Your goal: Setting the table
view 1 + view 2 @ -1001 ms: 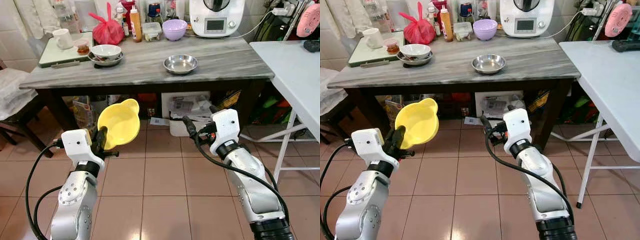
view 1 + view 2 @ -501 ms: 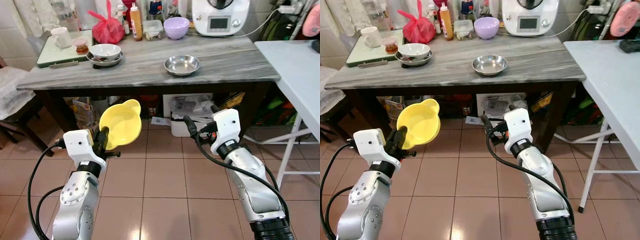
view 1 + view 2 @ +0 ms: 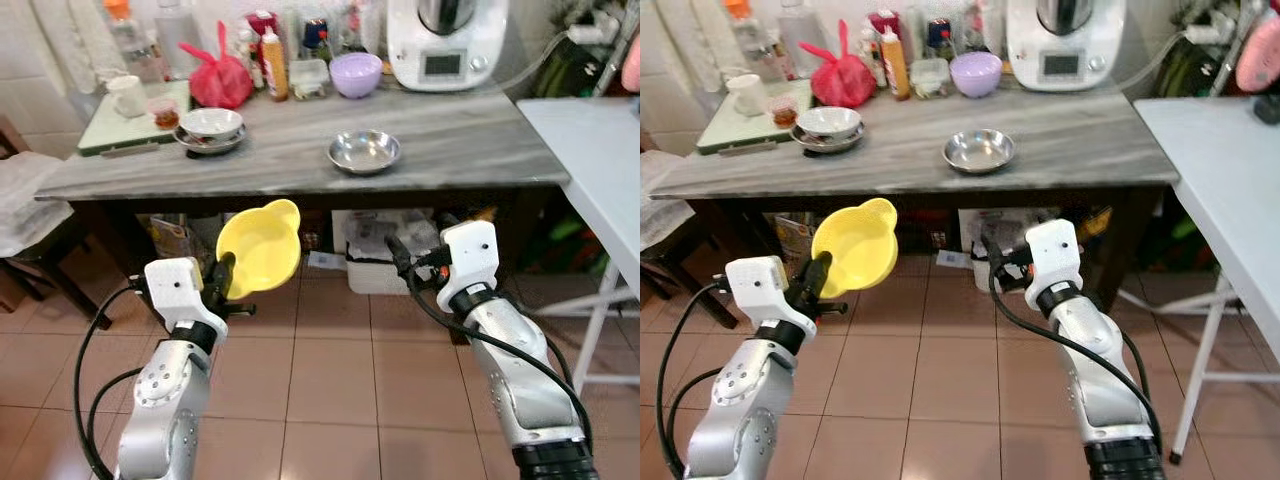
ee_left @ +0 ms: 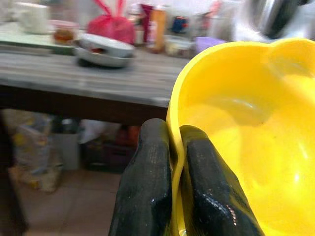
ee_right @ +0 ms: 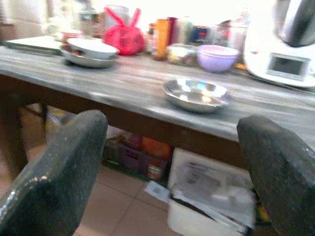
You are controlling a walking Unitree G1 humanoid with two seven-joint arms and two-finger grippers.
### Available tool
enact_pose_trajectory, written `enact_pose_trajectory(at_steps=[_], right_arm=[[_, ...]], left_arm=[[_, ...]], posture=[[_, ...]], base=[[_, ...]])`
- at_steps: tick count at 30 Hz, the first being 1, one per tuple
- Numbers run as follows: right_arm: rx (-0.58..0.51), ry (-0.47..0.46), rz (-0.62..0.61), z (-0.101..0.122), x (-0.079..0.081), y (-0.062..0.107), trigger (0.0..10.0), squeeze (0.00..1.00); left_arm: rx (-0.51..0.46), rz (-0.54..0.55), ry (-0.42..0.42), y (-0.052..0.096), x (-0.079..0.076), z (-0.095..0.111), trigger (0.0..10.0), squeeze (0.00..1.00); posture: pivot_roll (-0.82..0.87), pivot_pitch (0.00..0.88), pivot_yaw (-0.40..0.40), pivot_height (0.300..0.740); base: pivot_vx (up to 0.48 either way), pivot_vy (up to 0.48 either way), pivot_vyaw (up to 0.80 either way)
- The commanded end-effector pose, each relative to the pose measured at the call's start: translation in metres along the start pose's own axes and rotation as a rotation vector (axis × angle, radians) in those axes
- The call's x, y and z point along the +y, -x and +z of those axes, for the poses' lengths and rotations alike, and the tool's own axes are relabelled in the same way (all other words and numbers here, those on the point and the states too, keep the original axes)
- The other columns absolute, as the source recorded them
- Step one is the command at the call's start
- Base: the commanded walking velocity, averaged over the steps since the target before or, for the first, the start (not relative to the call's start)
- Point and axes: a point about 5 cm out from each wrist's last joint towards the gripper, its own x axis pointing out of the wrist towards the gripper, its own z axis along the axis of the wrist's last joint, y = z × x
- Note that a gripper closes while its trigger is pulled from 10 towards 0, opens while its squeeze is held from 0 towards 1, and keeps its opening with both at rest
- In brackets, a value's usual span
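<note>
1. Holding a yellow bowl (image 3: 258,247) by its rim is the left gripper (image 3: 222,281). One black finger (image 4: 145,187) is outside the rim and the other is inside, squeezed tight on the thin edge.
2. The bowl tips up from the fingers, with its open side turned toward the robot. It hangs in the air over the floor, in front of the table (image 3: 480,150) and a little higher than its top.
3. The right gripper (image 3: 993,262) holds nothing. Its two fingers (image 5: 59,182) are wide apart and point at the table edge.
4. Beyond those open fingers sits a steel bowl (image 3: 364,151) on the table, close to the front edge. Farther back are a purple bowl (image 3: 356,73), a red bag (image 3: 222,78), some bottles, a white mixer (image 3: 450,40) and a white bowl (image 3: 210,123) on a plate. A second, white table (image 3: 600,150) stands off to the right.
5. What could go wrong, I think: the grip is only a pinch on the rim, so the bowl could swing or slip out if the arm jerks.
6. The bowl is a little higher than the table top now. If it is not kept high enough, it could bump the front edge.
7. The table is crowded, so setting the bowl down could knock the steel bowl or the plate.
</note>
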Motion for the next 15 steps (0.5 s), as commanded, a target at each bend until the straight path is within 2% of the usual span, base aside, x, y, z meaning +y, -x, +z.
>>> enact_pose_trajectory(at_steps=[1, 9, 15], right_arm=[[0.005, 0.018, -0.021, -0.0005, -0.0076, 0.0039, 10.0, 0.00], [0.002, 0.018, -0.017, -0.0003, -0.0065, 0.0041, 10.0, 0.00], [0.001, 0.025, -0.008, 0.0001, -0.0050, 0.0038, 10.0, 0.00]], left_arm=[[-0.016, -0.026, 0.008, -0.0026, -0.0069, 0.0035, 10.0, 0.00], [-0.015, -0.029, 0.009, -0.0027, -0.0079, 0.0031, 10.0, 0.00], [-0.012, -0.033, 0.011, -0.0031, -0.0084, 0.0025, 10.0, 0.00]], posture=[[-0.09, 0.022, 0.075, 0.740], [-0.09, 0.024, 0.079, 0.740], [-0.09, 0.025, 0.078, 0.740]], base=[[0.375, 0.000, 0.00], [0.375, 0.000, 0.00], [0.480, 0.000, 0.00]])
